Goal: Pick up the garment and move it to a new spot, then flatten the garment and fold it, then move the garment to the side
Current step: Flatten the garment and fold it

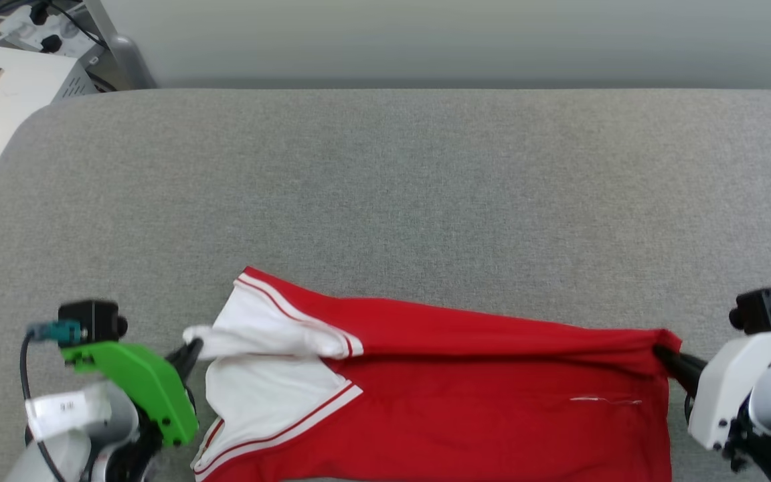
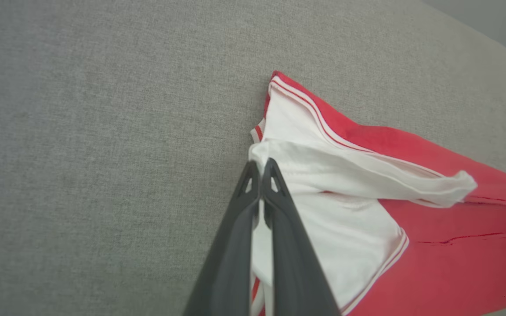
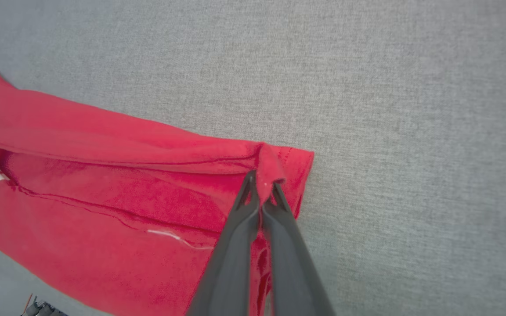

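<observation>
The garment (image 1: 466, 395) lies along the near edge of the grey woven surface (image 1: 385, 187), stretched between both grippers. The left gripper (image 1: 188, 351) is clamped on a fold of white panel at the garment's left end. The right gripper (image 1: 660, 351) pinches the red hem corner at its right end. The soft cloth shows long creases, and red-and-white striped trim edges the white panels.

Grey fabric-covered counter (image 1: 385, 174), rounded far-left corner, red garment (image 1: 479, 402) with white panels lying along its near edge, stretched left to right
</observation>
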`<state>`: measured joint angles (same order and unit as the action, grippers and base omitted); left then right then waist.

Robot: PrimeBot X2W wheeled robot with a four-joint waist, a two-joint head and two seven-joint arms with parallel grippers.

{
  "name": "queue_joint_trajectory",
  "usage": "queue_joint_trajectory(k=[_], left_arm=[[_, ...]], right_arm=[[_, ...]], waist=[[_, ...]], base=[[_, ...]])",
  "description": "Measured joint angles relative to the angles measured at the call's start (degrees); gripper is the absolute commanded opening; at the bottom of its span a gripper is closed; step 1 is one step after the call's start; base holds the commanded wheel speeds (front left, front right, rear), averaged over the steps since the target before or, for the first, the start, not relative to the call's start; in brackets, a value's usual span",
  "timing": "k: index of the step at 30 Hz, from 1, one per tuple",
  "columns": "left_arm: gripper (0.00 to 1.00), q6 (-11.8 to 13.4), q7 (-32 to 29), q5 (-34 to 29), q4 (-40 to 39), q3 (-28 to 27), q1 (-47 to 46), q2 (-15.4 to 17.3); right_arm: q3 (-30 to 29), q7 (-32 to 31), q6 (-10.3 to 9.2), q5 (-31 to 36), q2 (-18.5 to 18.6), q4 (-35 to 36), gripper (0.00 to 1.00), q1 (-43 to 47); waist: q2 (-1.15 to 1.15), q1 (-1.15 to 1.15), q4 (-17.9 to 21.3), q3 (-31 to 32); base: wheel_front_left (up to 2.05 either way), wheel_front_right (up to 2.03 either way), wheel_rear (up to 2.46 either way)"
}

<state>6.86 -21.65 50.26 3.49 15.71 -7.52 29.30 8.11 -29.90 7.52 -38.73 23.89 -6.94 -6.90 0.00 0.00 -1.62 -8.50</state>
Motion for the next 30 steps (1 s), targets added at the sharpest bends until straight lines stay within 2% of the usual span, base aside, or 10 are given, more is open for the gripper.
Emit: queue_joint_trajectory(k=[8,13,14,15,16,17,18,23,30], left_arm=[[0.0,1.8,0.9,1.9,-0.9,-0.3,9.3,-0.5],[0.0,1.9,1.3,2.2,1.7,1.4,11.1,-2.7],[0.0,1.9,1.6,2.3,2.3,1.7,11.1,-3.1],[0.0,1.8,2.1,2.2,2.9,1.8,11.1,-3.6],[0.09,1.6,2.5,2.2,3.6,2.2,11.1,-4.1],[0.43,1.4,2.8,2.3,4.3,2.4,11.0,-4.7],[1.0,1.3,2.9,2.3,4.8,2.6,11.0,-5.2],[1.0,-0.2,4.4,1.9,5.7,3.6,10.9,-5.8],[1.0,-0.1,12.1,-2.3,4.8,2.6,9.8,-5.7]], right_arm=[[-2.4,2.0,0.0,2.3,-3.9,1.3,0.0,8.1],[-2.3,3.9,0.0,3.3,-5.8,0.2,0.0,10.2],[-2.4,4.9,0.0,3.3,-6.2,-0.2,0.23,10.5],[-2.3,5.6,0.0,3.6,-6.5,-0.4,0.66,10.7],[-2.3,6.4,0.0,4.2,-6.7,-0.7,1.0,10.7],[-2.3,7.6,0.0,4.7,-6.9,-0.8,1.0,10.8],[-2.2,8.5,0.0,4.7,-7.1,-0.8,1.0,10.8],[-1.5,12.0,0.01,4.8,-7.3,1.0,1.0,11.5],[-2.2,9.9,0.0,4.3,-3.5,7.0,1.0,11.4]], waist=[[0.0,0.0,0.0,1.8],[0.0,0.0,0.4,2.1],[0.0,0.0,0.4,2.1],[0.0,0.0,0.5,2.2],[0.0,0.0,0.5,2.3],[0.0,0.0,0.6,2.4],[0.0,0.0,0.6,2.5],[0.0,0.0,1.0,3.3],[0.0,0.0,1.8,4.6]], base=[[0.0,0.0,0.0],[0.0,0.0,0.0],[0.0,0.0,0.0],[0.0,0.0,0.0],[0.0,0.0,0.0],[0.0,0.0,0.0],[0.0,0.0,0.0],[0.0,0.0,0.0],[0.0,0.0,0.0]])
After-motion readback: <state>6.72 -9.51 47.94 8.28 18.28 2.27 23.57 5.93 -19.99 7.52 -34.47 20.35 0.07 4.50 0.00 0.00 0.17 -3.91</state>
